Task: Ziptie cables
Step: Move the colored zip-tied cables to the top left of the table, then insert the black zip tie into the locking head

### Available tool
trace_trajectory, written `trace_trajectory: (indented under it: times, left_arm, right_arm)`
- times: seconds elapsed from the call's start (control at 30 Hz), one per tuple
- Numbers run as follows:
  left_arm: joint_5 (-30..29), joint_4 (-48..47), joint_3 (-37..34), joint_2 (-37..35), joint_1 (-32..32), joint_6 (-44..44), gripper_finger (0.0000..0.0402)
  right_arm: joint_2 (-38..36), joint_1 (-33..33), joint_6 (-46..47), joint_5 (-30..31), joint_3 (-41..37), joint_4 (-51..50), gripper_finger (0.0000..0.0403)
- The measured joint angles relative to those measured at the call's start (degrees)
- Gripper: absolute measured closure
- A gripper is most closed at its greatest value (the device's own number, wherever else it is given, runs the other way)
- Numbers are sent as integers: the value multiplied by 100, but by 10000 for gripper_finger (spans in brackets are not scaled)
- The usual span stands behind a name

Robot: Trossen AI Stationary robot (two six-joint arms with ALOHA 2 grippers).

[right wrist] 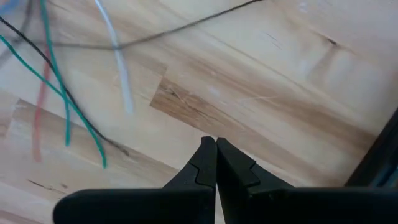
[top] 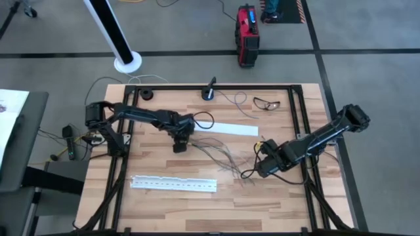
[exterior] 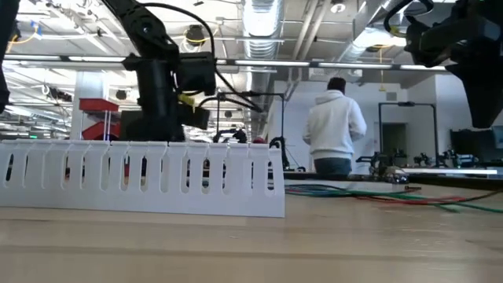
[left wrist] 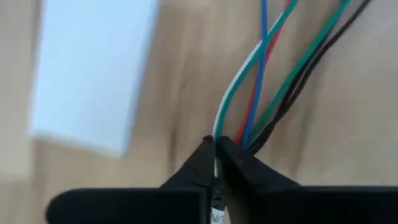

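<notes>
Seen from the high view, we find the left gripper [top: 180, 145] near the bench [top: 164, 210] centre, at one end of the cables [top: 220, 155], which straggle across the wood toward the right gripper [top: 262, 168]. A plain white strip [top: 230, 128] lies just behind the left gripper; a perforated white strip [top: 174, 184] lies nearer the front edge, well apart from the wires. Glasses [top: 266, 103] sit at the back.

In the low view we see the perforated strip [exterior: 141, 179] upright in the foreground w/ the left arm behind it, coloured cables [exterior: 409, 196] flat on the bench, and a person [exterior: 334, 130] in a white top standing in the room beyond.

In the left wrist view, the left gripper [left wrist: 216, 146] is clenched on what looks like the white-and-green wire of the cables [left wrist: 273, 68], tho blur makes that approx.

In the right wrist view, the right gripper [right wrist: 216, 144] is closed, fingertips together and gripping nothing, over bare wood; cables [right wrist: 68, 106] lie near, not touching.
</notes>
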Motion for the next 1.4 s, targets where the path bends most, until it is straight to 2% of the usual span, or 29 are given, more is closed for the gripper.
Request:
trace_trajectory:
  times: [0.17, 0.3, 0.37, 0.47, 0.57, 0.7, 0.77, 0.87, 0.97, 1.13, 1.27, 1.4]
  left_arm:
    - [-1153, -641, -167, -24, 186, -776, 391]
    - [-2118, -1706, -256, -97, 302, -1424, 391]
    - [-2183, -2321, -303, -303, 335, -1809, 391]
    - [-2159, -2716, -240, -815, 339, -2361, 389]
    - [-1754, -2907, -265, -1495, 340, -2765, 385]
    - [-706, -2232, -251, -2496, 341, -3023, 368]
    - [-220, -1425, -249, -2967, 330, -3086, 353]
    - [191, -69, -247, -3399, 285, -3077, 324]
    - [336, 1268, -231, -3417, 228, -2801, 295]
    - [853, 2441, -227, -2663, 183, -2964, 273]
    - [1007, 3330, -227, -1891, 203, -4531, 277]
    - [1588, 3978, -227, -1282, 245, -7004, 282]
  right_arm:
    - [0, 2, -28, 18, 0, -10, 403]
    - [0, -2, -44, 108, 0, -45, 403]
    - [0, 0, -45, 128, 0, -35, 403]
    - [0, 1, -92, 195, 0, -35, 403]
    - [0, 66, -97, 423, 0, -19, 403]
    - [0, 75, -168, 604, 0, -5, 403]
    - [0, 70, -256, 633, 0, 2, 403]
    - [0, 70, -291, 752, 0, 20, 403]
    - [0, 70, -292, 767, 0, 49, 403]
    - [0, 70, -85, 788, 0, 218, 401]
    - [0, 72, 423, 901, 0, 284, 397]
    - [0, 72, 594, 901, 0, 284, 397]
